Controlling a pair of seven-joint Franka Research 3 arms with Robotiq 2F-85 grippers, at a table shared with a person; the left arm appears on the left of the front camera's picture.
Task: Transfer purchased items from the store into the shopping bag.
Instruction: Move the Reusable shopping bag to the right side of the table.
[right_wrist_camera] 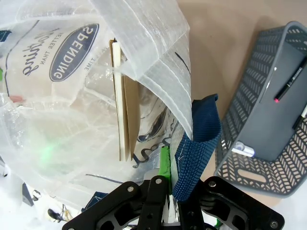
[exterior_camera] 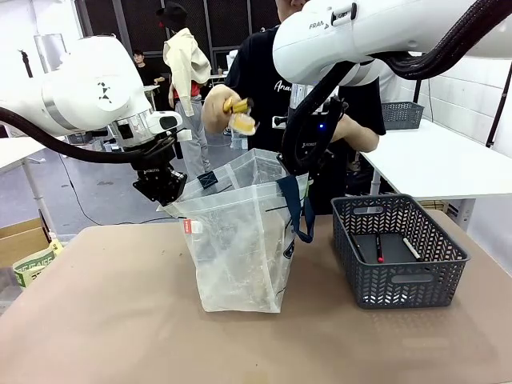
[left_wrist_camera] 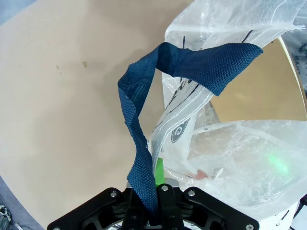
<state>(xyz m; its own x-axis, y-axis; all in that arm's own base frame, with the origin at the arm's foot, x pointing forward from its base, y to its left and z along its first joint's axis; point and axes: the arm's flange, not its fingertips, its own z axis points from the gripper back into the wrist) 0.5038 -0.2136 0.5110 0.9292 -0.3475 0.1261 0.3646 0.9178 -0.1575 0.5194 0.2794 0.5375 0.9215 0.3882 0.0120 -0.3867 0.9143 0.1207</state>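
Observation:
The translucent white shopping bag (exterior_camera: 240, 248) stands upright mid-table with its mouth held wide. My left gripper (exterior_camera: 162, 190) is shut on its navy strap handle (left_wrist_camera: 139, 143) at the bag's left rim. My right gripper (exterior_camera: 301, 164) is shut on the other navy strap (right_wrist_camera: 196, 143) at the right rim. A person's hand holds yellowish pieces (exterior_camera: 238, 114) above the bag's mouth. A thin tan flat item (right_wrist_camera: 125, 120) stands inside the bag. A red-tipped black stick (exterior_camera: 378, 248), a white stick (exterior_camera: 412, 250) and a small white tube lie in the basket.
The dark grey lattice basket (exterior_camera: 400, 276) sits right of the bag, close to it. A printed paper scrap (exterior_camera: 32, 268) lies beyond the table's left edge. Bare brown tabletop (exterior_camera: 120, 320) spreads in front and to the left. The person stands just behind the bag.

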